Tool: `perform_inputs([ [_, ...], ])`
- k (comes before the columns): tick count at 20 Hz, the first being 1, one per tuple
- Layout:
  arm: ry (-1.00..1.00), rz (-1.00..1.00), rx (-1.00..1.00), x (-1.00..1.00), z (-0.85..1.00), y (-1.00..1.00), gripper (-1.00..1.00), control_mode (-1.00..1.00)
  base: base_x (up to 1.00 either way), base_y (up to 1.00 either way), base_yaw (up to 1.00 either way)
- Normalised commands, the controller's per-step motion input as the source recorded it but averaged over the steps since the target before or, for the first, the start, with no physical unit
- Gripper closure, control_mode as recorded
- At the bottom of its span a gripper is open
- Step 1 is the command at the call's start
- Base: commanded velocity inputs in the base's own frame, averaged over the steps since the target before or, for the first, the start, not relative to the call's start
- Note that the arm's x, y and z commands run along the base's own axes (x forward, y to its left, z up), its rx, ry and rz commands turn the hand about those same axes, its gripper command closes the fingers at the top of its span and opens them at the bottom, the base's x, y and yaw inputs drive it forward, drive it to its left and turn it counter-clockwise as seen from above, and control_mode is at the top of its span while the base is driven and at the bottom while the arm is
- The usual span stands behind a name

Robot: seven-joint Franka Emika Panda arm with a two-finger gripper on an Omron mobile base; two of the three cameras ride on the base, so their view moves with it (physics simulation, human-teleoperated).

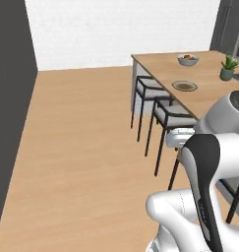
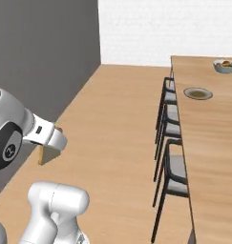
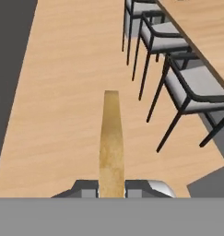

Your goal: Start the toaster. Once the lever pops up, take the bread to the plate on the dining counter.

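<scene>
Clamped edge-on between the closed jaws of the gripper [image 3: 111,188], the bread [image 3: 111,143] hangs over the wooden floor [image 3: 62,92], well apart from the plate [image 1: 184,86] on the dining counter [image 1: 209,98]. I judge I should carry it level past the chairs [image 3: 178,69] and lower it flat before releasing. No writing is readable.

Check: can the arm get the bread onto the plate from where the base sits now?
Probably not yet. The claw is shut on the bread over open floor; the plate lies far up the dining counter, behind chairs.
</scene>
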Motion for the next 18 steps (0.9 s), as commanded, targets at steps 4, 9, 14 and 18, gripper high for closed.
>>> perform_inputs([
  [4, 0.00, 0.00, 0.00, 0.00, 0.00, 0.00, 1.00, 1.00, 0.84, 0.47, -0.55],
  [9, 0.00, 0.00, 0.00, 0.00, 0.00, 0.00, 1.00, 1.00, 0.91, 0.61, -0.49],
  [14, 0.00, 0.00, 0.00, 0.00, 0.00, 0.00, 1.00, 1.00, 0.87, 0.77, -0.43],
  [18, 0.00, 0.00, 0.00, 0.00, 0.00, 0.00, 1.00, 1.00, 0.75, 0.93, -0.42],
])
